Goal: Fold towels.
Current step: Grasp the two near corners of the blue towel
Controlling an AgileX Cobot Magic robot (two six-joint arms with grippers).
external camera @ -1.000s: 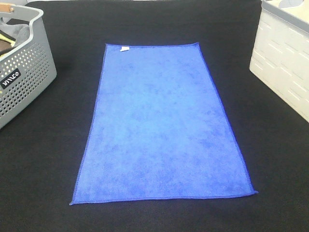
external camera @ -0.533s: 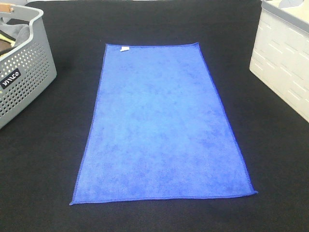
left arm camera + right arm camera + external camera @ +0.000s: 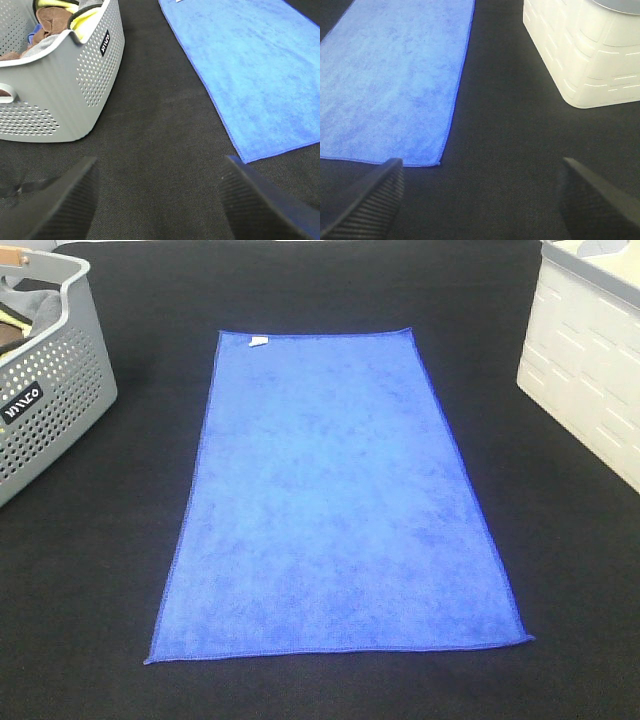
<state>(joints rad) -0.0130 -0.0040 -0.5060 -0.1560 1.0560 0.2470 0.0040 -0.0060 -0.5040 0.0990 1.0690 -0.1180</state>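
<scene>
The royal-blue towel [image 3: 335, 502] lies flat and unfolded on the black table, its long side running away from me, with a small white tag [image 3: 258, 340] at its far left corner. It also shows in the left wrist view [image 3: 255, 65] and the right wrist view [image 3: 395, 75]. Neither arm shows in the exterior high view. My left gripper [image 3: 157, 200] is open and empty above bare table, off the towel's near left corner. My right gripper [image 3: 480, 200] is open and empty, off the towel's near right corner [image 3: 439, 163].
A perforated grey basket [image 3: 50, 410] with grey and yellow cloth stands at the left edge; it also shows in the left wrist view [image 3: 60, 80]. A white slotted bin [image 3: 590, 370] stands at the right, also in the right wrist view [image 3: 585, 55].
</scene>
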